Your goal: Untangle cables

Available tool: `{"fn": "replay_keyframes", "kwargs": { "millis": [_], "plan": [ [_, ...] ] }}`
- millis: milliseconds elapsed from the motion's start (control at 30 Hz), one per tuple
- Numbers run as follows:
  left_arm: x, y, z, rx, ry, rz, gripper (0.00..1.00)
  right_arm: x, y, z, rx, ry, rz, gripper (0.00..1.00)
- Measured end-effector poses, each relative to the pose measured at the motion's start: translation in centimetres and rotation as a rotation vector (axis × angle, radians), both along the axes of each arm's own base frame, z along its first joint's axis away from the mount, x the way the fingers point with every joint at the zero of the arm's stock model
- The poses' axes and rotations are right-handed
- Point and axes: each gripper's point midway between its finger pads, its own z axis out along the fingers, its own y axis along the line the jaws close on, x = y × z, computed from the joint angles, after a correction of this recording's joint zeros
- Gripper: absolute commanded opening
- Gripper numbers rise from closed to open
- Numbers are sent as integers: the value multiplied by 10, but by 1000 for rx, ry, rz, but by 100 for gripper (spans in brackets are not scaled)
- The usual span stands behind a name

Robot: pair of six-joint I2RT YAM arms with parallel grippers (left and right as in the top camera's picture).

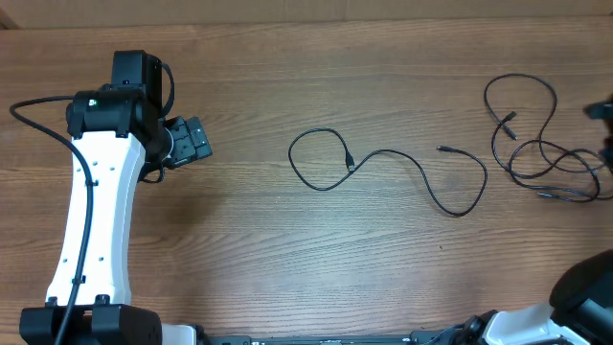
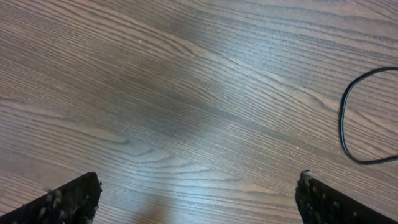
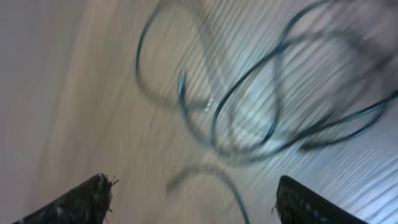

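Overhead, spread cable (image 1: 388,151) runs left-right; looped cables (image 1: 548,144) lie right.

Pretty sure this is a robotics lab or test bench setup. The whole work surface is one wood-grain table (image 1: 287,249), and two robot arms sit along its near edge. The left arm (image 1: 96,220) stands at the near left corner, with a white shell, black joints and a little green status light (image 1: 93,100) glowing on it. The right arm (image 1: 584,302) just pokes in at the near right corner. The loose items are thin black cables (image 1: 383,168), laid from the middle of the table over to the right edge. Beyond the far edge there's a plain tan strip (image 1: 287,11); can't tell what it is.
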Motion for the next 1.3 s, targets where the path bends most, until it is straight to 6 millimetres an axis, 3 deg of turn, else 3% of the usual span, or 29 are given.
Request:
{"fn": "replay_keyframes", "kwargs": {
  "millis": [167, 333, 533, 667, 833, 1133, 1200, 1233, 1267, 1300],
  "plan": [
    [1, 0, 0, 0, -3, 0, 100, 9, 92, -8, 8, 64, 388, 94],
    [1, 0, 0, 0, -4, 0, 100, 22, 175, -12, -93, 64, 748, 100],
    [1, 0, 0, 0, -4, 0, 100, 24, 227, -40, -258, 132, 963, 100],
    [1, 0, 0, 0, -4, 0, 100, 15, 244, -81, -286, 233, 1043, 99],
    [1, 0, 0, 0, -5, 0, 100, -4, 246, -133, -274, 351, 1085, 95],
    [2, 0, 0, 0, -7, 0, 100, -13, 248, -166, -275, 345, 1091, 82],
    [2, 0, 0, 0, -6, 0, 100, -17, 251, -172, -255, 338, 1096, 72],
    [2, 0, 0, 0, -6, 0, 100, -19, 253, -176, -248, 332, 1103, 62],
    [2, 0, 0, 0, -6, 0, 100, -22, 255, -180, -232, 330, 1095, 42],
    [2, 0, 0, 0, -6, 0, 100, -23, 255, -180, -228, 330, 1101, 34]
  ]
}}
